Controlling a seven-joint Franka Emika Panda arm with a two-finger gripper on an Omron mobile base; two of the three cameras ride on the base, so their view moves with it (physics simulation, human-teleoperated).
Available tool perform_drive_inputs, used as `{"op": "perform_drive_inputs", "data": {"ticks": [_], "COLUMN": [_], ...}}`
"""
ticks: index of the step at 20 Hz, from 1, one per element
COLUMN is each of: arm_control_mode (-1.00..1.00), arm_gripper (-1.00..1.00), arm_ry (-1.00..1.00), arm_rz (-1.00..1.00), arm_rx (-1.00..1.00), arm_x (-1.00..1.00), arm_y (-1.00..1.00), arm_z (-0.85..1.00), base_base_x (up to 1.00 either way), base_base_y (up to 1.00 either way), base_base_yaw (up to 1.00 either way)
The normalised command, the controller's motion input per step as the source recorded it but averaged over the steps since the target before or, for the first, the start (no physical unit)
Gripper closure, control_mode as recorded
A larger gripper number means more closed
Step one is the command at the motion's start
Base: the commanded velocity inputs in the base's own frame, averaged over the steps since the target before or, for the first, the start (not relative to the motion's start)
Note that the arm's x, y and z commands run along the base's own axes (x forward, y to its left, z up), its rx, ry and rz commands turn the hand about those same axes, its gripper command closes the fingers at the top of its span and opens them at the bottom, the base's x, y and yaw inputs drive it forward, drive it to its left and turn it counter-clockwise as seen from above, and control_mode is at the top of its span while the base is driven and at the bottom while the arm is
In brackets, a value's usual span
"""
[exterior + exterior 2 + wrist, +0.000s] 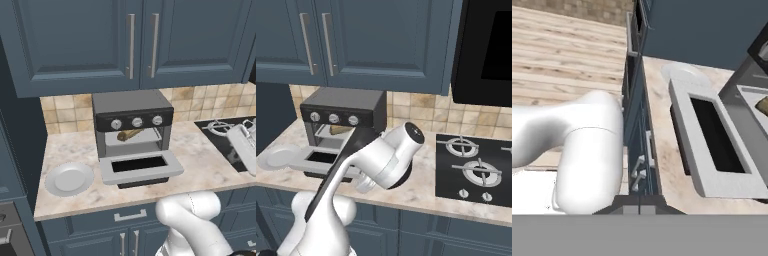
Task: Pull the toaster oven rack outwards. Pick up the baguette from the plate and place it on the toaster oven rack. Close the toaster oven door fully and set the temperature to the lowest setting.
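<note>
The toaster oven stands at the back of the counter, its silver knobs in a row on the black strip. Folded down flat in front of it is the toaster oven door. The tan baguette lies on the pale rack inside the cavity. Left of the oven sits the white plate, with nothing on it. In the hand view my gripper is shut and holds nothing. It looks along the counter's front edge at the door, with the plate beyond it and the baguette at the right edge.
A black gas hob lies right of the oven. Dark blue cabinets hang above, and drawers run below the counter edge. My white arm's elbow hangs in front of the oven's right side. Wooden floor shows beside the cabinets.
</note>
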Motion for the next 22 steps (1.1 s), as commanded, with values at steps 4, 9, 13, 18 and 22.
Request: {"op": "perform_drive_inputs", "data": {"ticks": [4,9,13,18,22], "arm_control_mode": [-1.0,-1.0,-1.0,-1.0,-1.0], "arm_gripper": [1.0,1.0,1.0,1.0,1.0], "arm_ry": [0.07,0.06,0.08,0.08,0.04], "arm_rz": [0.0,0.0,0.0,0.0,0.0], "arm_rx": [0.08,0.1,0.08,0.05,0.02], "arm_x": [0.14,0.19,0.24,0.24,0.21], "arm_y": [0.0,0.0,0.0,0.0,0.0], "arm_z": [-0.15,-0.11,-0.16,-0.21,-0.24], "base_base_x": [0.0,0.0,0.0,0.0,0.0], "base_base_y": [0.0,0.0,0.0,0.0,0.0], "base_base_yaw": [0.0,0.0,0.0,0.0,0.0]}}
